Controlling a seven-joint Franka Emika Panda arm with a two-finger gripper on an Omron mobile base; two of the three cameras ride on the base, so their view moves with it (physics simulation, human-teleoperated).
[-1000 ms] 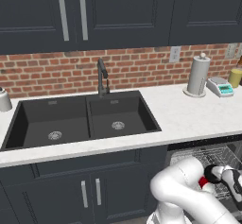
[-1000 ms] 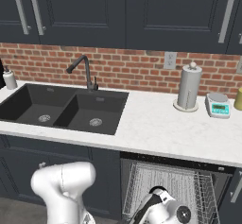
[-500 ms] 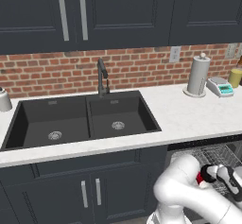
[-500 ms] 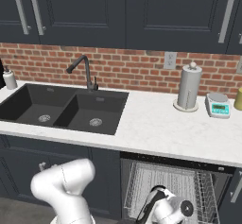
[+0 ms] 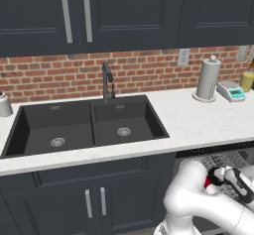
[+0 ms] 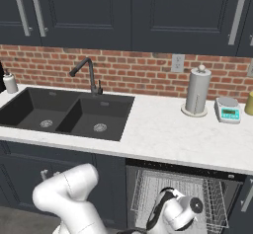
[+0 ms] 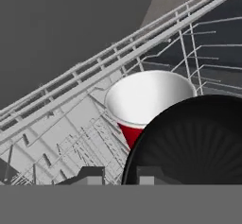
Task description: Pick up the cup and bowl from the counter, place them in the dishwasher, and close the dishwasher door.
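Looking down my hand camera from left to right, I see the wire rack [image 7: 61, 124], then the red cup [image 7: 142, 100] standing in it, then the black bowl [image 7: 189, 142]. I cannot tell if my gripper [image 7: 118, 176] is letting go.

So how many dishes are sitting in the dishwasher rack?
2: the red cup stands upright in the wire rack, and the black bowl sits right beside it, nearer the camera. More could be hidden.
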